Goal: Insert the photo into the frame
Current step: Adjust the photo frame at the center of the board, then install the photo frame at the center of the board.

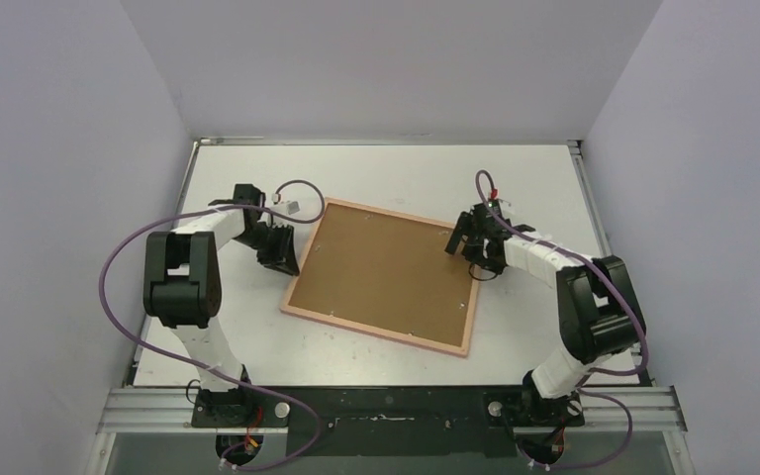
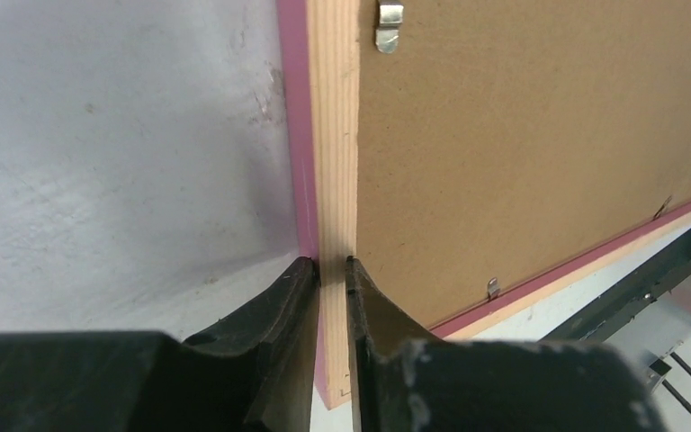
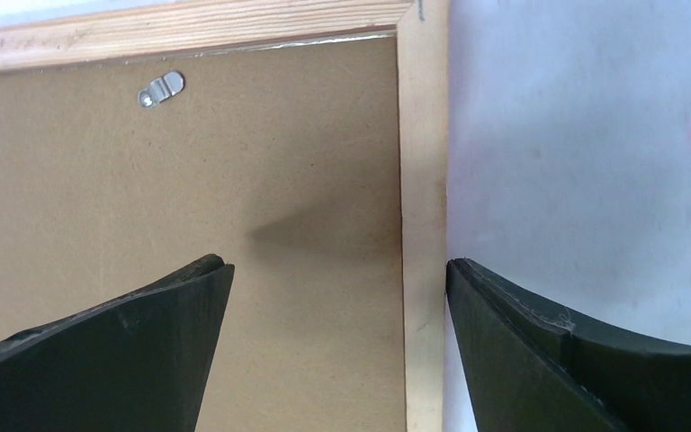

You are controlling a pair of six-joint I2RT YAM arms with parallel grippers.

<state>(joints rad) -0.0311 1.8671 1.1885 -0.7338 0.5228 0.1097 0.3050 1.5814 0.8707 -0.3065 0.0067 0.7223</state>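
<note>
The top camera looks down from high behind the arms at the whole white table point(image 1: 386, 168). Each wrist camera looks from very close at one side of the thin pale wooden picture frame point(image 1: 374, 333), which all three share.

We see pale, grained bare wood on the frame point(image 2: 333, 135), a matt brown fibrous backing board point(image 2: 540, 135), and shiny metal clips point(image 2: 389, 25).
</note>
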